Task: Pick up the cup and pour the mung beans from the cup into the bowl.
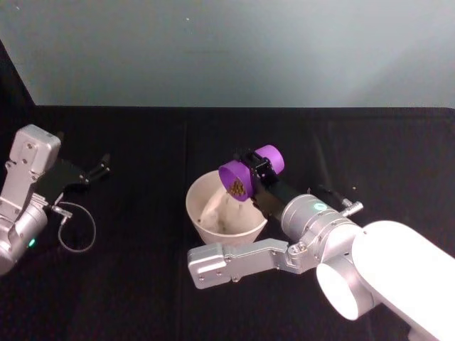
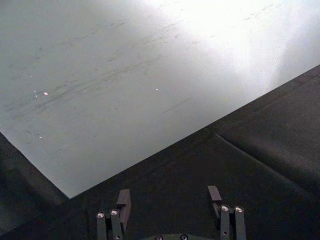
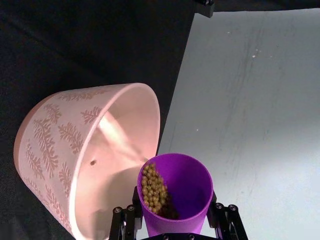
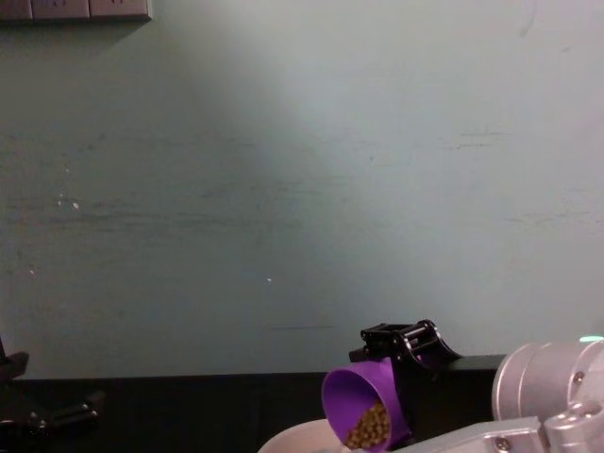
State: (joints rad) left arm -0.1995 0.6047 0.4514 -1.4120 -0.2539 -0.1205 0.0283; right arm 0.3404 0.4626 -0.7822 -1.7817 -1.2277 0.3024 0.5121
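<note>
The purple cup [image 1: 234, 172] is tipped on its side above the pinkish-white bowl [image 1: 206, 213], mouth facing down toward the bowl. My right gripper [image 1: 256, 168] is shut on the cup around its body. Mung beans [image 3: 154, 190] lie heaped at the cup's [image 3: 182, 185] lower lip, right beside the bowl's rim [image 3: 150, 107]. A single bean [image 3: 93, 162] rests inside the bowl. From the chest, the tilted cup [image 4: 359, 396] shows beans [image 4: 370, 429] at its mouth. My left gripper [image 1: 96, 170] is parked far left, open with nothing between its fingers [image 2: 123, 200].
A black cloth [image 1: 142, 284] covers the table, and a pale wall [image 1: 227, 50] stands behind it. A thin cable loop [image 1: 75, 231] lies by the left arm. My right arm's silver link [image 1: 242, 259] crosses in front of the bowl.
</note>
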